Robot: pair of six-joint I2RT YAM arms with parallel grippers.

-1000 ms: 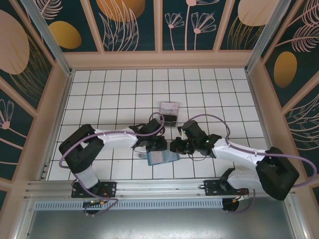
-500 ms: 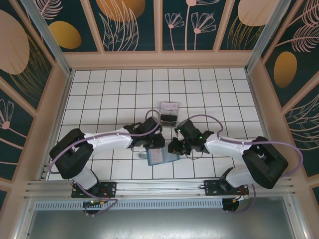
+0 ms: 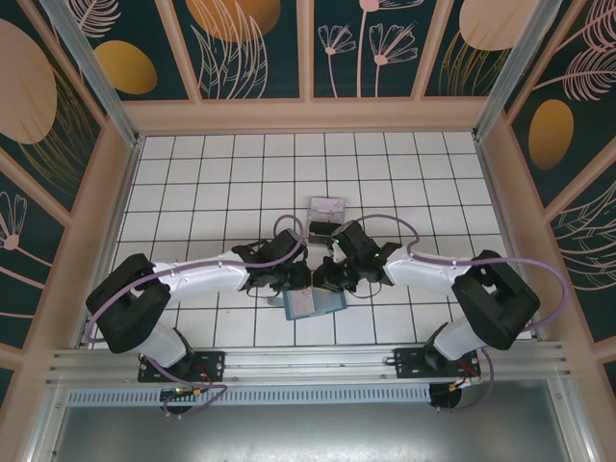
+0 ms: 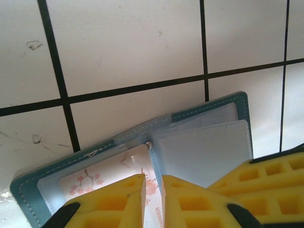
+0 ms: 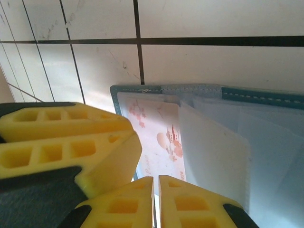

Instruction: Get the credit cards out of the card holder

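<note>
The teal card holder lies open on the white tiles at the front middle. Its stitched border frames clear sleeves, and its top edge runs across the right wrist view. A pale credit card printed with pink blossoms sits in one sleeve. My left gripper is slightly open, its yellow tips down on that card beside the fold. From the other side, my right gripper is also slightly open, tips at the card's near edge. The two grippers almost touch.
A clear slotted stand with something dark in it stands one tile behind the grippers. Wooden walls ring the tiled floor. My right finger and my left fingers crowd each other's wrist views.
My right gripper has swung left and now meets the left one over the card holder. The left gripper edged slightly left. The holder stayed in place.
</note>
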